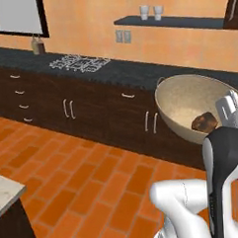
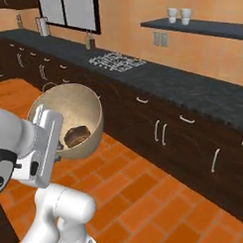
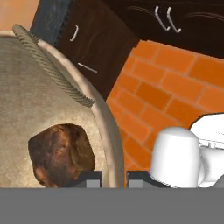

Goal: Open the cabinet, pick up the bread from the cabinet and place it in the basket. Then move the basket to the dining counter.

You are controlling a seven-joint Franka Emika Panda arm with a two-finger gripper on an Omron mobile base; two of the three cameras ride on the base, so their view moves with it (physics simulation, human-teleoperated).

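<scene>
Gripper (image 3: pixel 113 178) fingers pinch the basket (image 3: pixel 26 109) rim, one each side | bread (image 3: pixel 61 154) rests inside, basket tilted, carried above brick floor (image 1: pixel 84 177) | step: I'm hauling it to the dining counter (image 1: pixel 5 192) | next: level basket, approach counter.
</scene>
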